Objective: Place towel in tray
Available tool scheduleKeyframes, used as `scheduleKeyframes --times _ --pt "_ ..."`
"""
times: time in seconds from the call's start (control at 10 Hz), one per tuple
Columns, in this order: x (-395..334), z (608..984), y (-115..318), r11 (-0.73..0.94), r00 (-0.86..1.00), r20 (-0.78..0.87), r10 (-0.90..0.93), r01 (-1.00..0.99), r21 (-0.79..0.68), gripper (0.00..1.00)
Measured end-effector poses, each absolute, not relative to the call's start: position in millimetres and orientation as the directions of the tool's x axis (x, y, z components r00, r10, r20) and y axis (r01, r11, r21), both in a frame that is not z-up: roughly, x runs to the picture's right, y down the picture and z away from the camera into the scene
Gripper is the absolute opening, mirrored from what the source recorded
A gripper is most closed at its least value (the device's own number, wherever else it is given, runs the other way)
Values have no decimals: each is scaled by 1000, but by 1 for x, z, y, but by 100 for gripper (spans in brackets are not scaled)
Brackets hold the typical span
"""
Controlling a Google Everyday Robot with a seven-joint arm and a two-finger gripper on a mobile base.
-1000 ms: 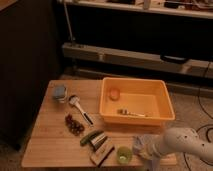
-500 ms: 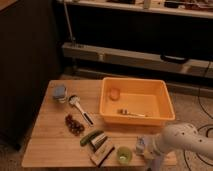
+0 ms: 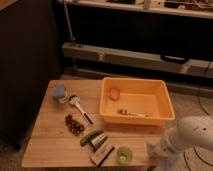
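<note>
An orange tray (image 3: 167, 111) stands on the right half of the wooden table (image 3: 50, 145). It holds a small orange item (image 3: 115, 93) and a metal utensil (image 3: 131, 113). A beige item with dark stripes (image 3: 102, 149) lies at the table's front edge, left of a green cup (image 3: 123, 155). My white arm (image 3: 187, 140) comes in from the lower right. My gripper (image 3: 152, 151) is raised above the table's front right corner, right of the cup and apart from the beige item. It holds the towel, a blue-grey cloth.
A blue-grey item on a white cup (image 3: 60, 92) stands at the back left. A white-headed utensil with a black handle (image 3: 80, 109), dark grapes (image 3: 74, 124) and a green cucumber (image 3: 89, 138) lie left of the tray. Dark shelving stands behind the table.
My arm has risen at the table's front right corner. It has lifted the towel off the table. The other objects on the table have not moved.
</note>
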State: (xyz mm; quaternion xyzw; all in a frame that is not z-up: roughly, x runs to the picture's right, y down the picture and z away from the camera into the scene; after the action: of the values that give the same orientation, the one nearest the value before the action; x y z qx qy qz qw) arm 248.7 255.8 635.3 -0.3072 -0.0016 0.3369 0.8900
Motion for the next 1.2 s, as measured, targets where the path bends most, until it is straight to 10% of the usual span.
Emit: scheduleKeyframes --times 0.7,1.2 --pt "301 528 115 645 745 -156 648 -646 -409 0" --pt "274 565 11 635 668 65 741 -665 -393 0"
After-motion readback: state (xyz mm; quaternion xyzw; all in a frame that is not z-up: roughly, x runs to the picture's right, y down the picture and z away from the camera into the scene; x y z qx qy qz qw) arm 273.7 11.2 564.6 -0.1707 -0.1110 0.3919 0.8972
